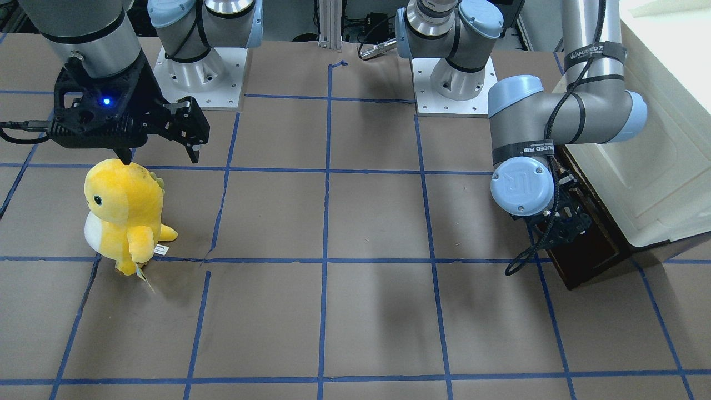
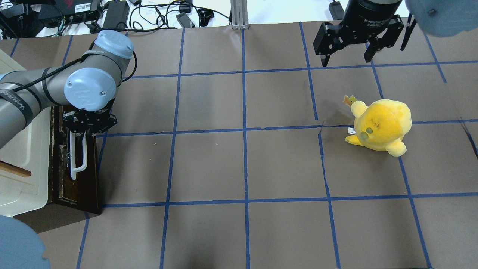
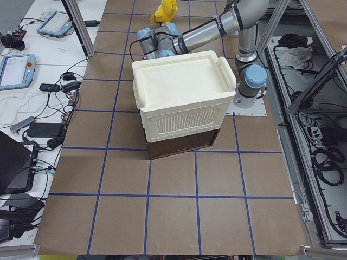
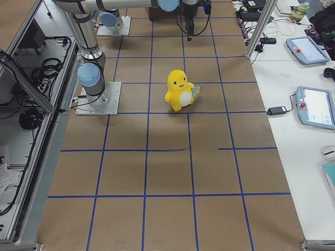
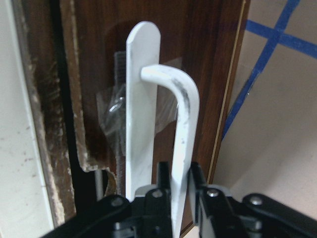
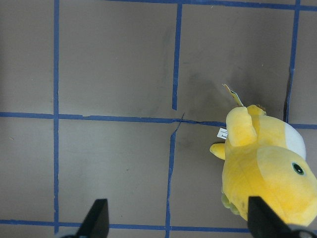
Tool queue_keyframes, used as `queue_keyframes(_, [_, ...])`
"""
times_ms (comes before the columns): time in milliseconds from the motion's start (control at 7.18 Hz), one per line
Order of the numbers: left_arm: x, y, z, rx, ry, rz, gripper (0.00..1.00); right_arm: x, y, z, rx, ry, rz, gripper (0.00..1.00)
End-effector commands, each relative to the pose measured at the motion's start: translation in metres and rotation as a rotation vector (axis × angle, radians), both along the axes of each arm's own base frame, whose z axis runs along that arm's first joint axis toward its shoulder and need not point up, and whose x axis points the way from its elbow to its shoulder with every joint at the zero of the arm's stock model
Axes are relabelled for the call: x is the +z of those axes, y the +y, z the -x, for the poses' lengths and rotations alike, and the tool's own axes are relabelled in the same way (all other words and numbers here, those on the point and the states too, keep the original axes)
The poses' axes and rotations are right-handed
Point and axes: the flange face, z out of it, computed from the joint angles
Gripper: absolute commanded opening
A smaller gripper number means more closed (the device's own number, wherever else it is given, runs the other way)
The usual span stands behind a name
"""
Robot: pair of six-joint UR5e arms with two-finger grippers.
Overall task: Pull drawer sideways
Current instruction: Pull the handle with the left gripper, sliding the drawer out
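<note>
The drawer (image 2: 63, 186) sits at the table's (image 2: 239, 164) left end under the cream cabinet (image 2: 26, 164). Its dark front faces the table's middle, and its long side and white handle (image 2: 79, 160) run from the robot's edge towards the far edge; how far it stands out, if at all, is hard to judge. The left gripper (image 2: 82, 135) is clamped on the handle's bar near its far end, while the right gripper (image 2: 346, 59) hangs with jaws spread, well apart from the drawer, near a yellow plush toy (image 2: 382, 125).

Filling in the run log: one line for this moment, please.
left claw: shut on drawer handle | right claw: open, empty | yellow plush: standing apart from both
</note>
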Motion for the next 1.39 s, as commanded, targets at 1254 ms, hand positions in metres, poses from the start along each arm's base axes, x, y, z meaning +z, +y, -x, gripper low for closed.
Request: queue_keyframes(1254, [0.006, -0.005, 0.062, -0.053, 0.024, 0.053, 0.02, 0.0, 0.0, 0.0, 0.0, 0.001, 0.0, 1.0])
